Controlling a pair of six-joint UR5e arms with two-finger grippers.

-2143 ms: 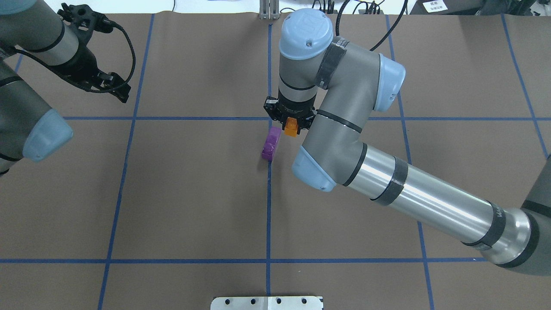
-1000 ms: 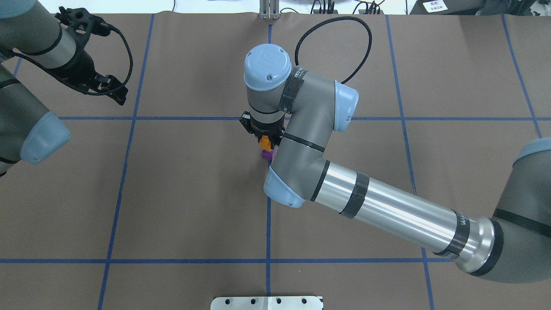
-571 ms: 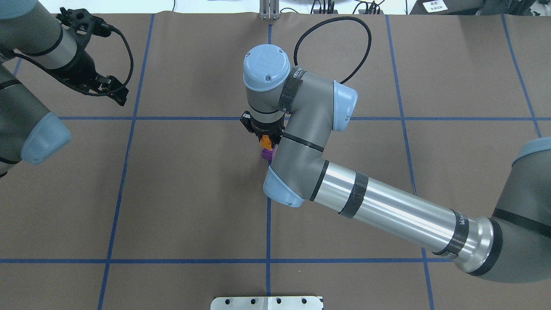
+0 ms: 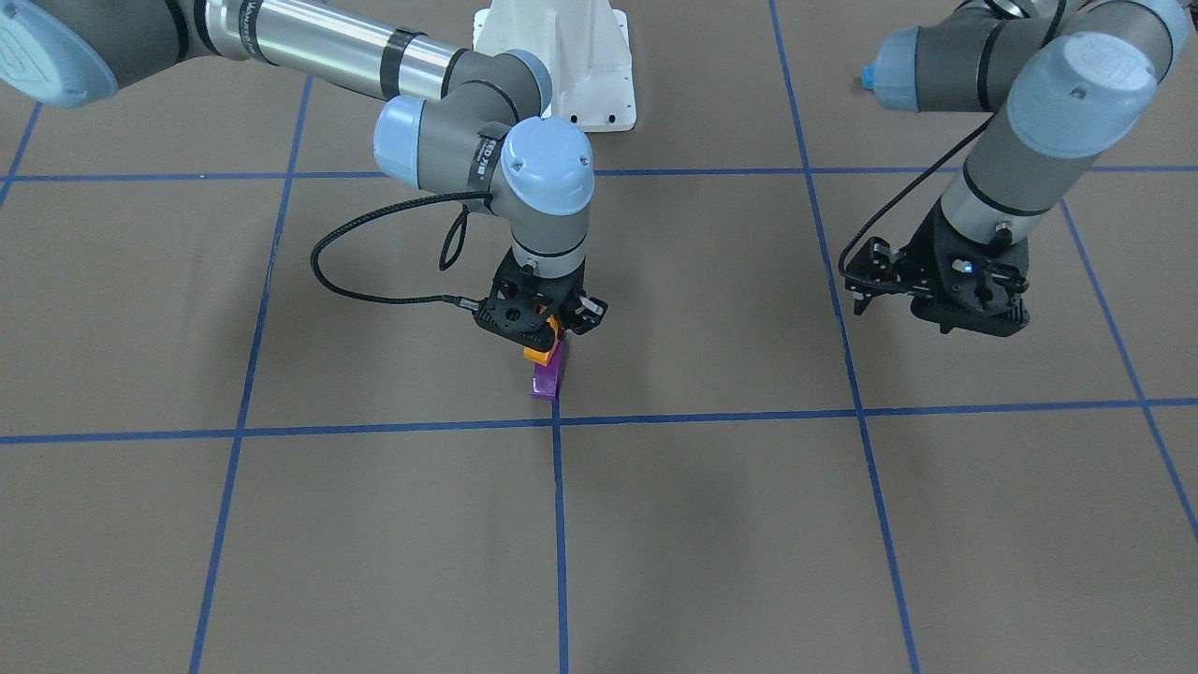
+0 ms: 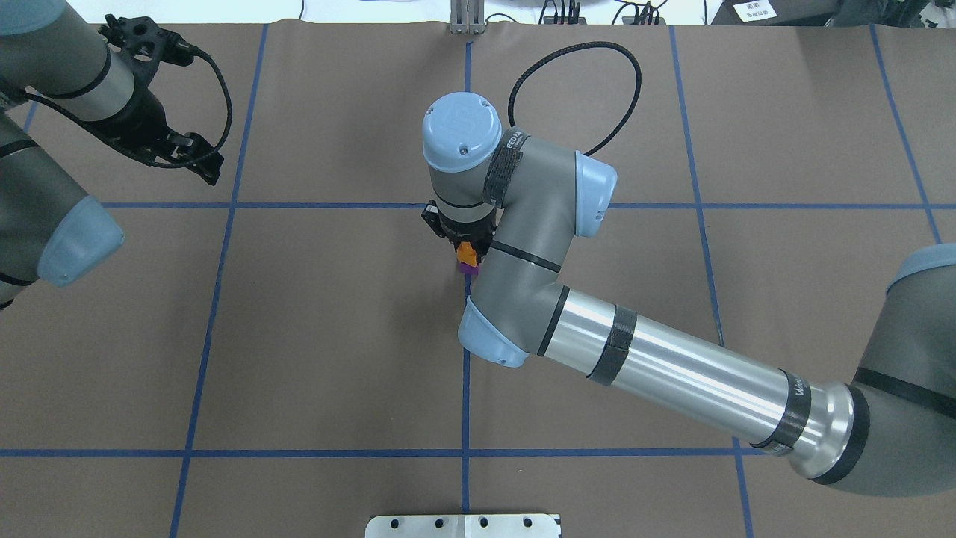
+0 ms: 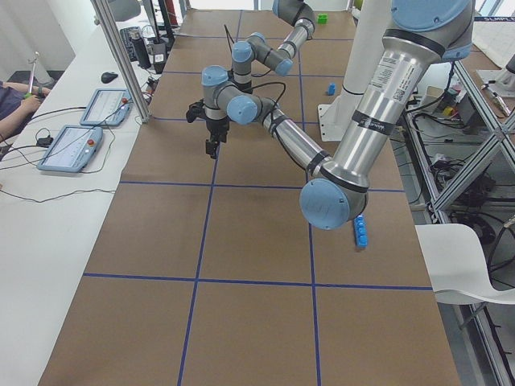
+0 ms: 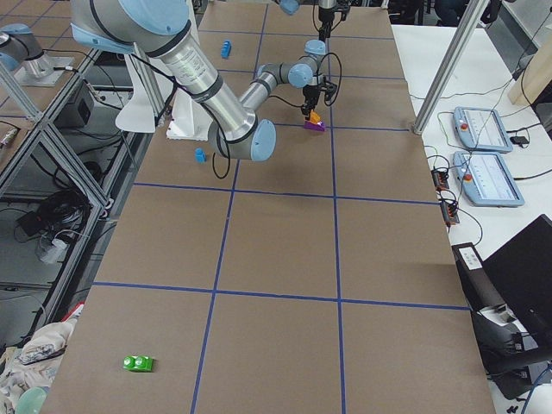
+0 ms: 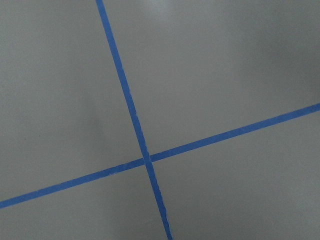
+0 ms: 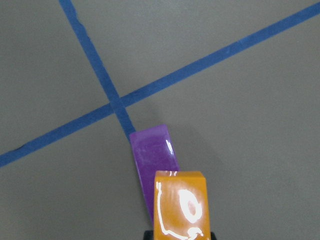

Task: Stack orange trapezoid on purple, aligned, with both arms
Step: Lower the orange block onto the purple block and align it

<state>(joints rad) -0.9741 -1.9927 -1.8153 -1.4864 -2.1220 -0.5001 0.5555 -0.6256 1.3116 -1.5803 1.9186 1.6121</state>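
Observation:
My right gripper (image 4: 544, 329) is shut on the orange trapezoid (image 4: 539, 354) and holds it upright right over the purple brick (image 4: 547, 380), which lies on the brown table by a blue tape crossing. In the right wrist view the orange trapezoid (image 9: 180, 205) covers the near end of the purple brick (image 9: 151, 152); I cannot tell whether they touch. In the overhead view only a sliver of the purple brick (image 5: 468, 262) shows under the orange trapezoid (image 5: 466, 249). My left gripper (image 5: 203, 158) hovers open and empty far off at the table's left.
A white arm mount (image 4: 562, 65) stands at the robot's side of the table. A long blue brick (image 6: 360, 232), a small blue brick (image 7: 199, 155) and a green brick (image 7: 138, 364) lie far from the stack. A metal plate (image 5: 463, 525) sits at the near table edge.
My right arm has carried the orange trapezoid left and down from beside the purple brick to right over it, covering most of it. The left arm has barely moved.

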